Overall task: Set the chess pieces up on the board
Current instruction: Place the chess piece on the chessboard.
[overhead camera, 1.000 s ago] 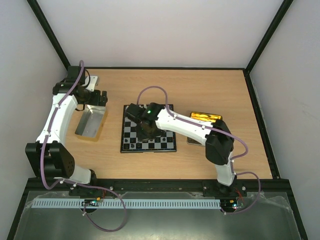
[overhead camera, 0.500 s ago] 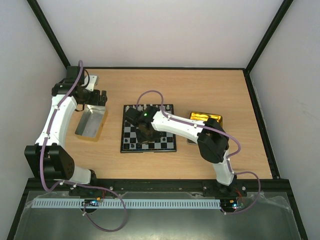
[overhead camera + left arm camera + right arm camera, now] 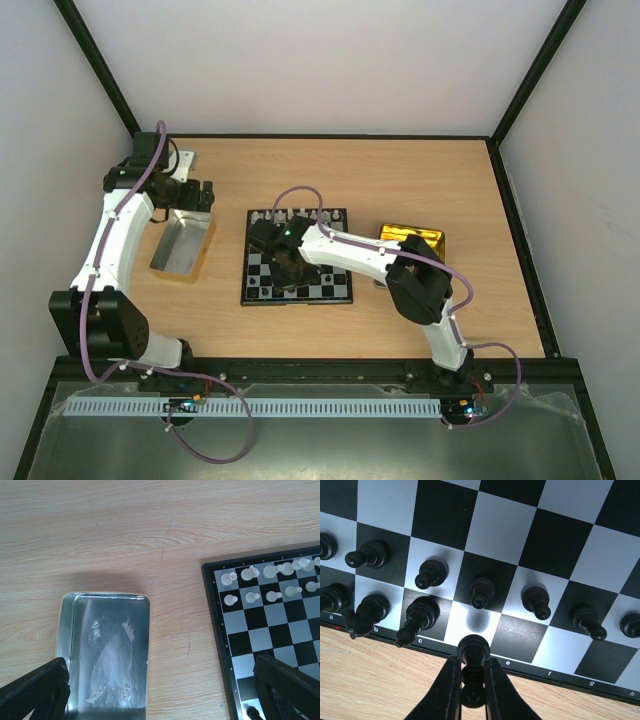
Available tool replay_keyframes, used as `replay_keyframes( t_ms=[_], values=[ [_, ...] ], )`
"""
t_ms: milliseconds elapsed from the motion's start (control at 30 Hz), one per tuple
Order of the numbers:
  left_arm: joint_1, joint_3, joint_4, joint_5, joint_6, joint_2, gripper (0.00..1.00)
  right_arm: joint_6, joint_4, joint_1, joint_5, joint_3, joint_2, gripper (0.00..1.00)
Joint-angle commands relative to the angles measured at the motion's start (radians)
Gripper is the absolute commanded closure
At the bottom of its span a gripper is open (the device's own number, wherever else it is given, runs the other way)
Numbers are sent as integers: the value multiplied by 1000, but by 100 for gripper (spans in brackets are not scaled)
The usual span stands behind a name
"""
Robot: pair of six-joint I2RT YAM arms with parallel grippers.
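Note:
The board (image 3: 300,301) lies mid-table, with white pieces (image 3: 300,215) along its far edge. My right gripper (image 3: 284,262) hovers over its near left part. In the right wrist view the right gripper (image 3: 471,664) is shut on a black chess piece (image 3: 473,650), held just above the near rim (image 3: 570,676) by the pale square marked d. Black pawns (image 3: 481,592) and back-row pieces (image 3: 417,616) stand around it. My left gripper (image 3: 200,193) is open and empty above the table left of the board. The left wrist view shows white pieces (image 3: 270,580) in two rows.
A silver-grey metal tray (image 3: 183,240) lies left of the board; it also shows in the left wrist view (image 3: 107,650). A gold tray (image 3: 410,238) lies to the board's right. Black frame posts and white walls enclose the table.
My right gripper has moved down a little over the board with the black piece in it. The left arm has not moved.

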Motion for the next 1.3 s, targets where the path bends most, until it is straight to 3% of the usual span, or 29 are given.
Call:
replay_keyframes(
  t_ms=[0, 633, 1267],
  values=[
    [7, -1, 5, -2, -7, -9, 0, -11, 15, 4, -2, -15, 26, 92],
    [10, 4, 2, -3, -5, 2, 0, -31, 20, 1, -1, 2, 61, 91],
    [10, 1, -4, 0, -3, -4, 1, -40, 3, 2, -7, 29, 66, 80]
  ],
)
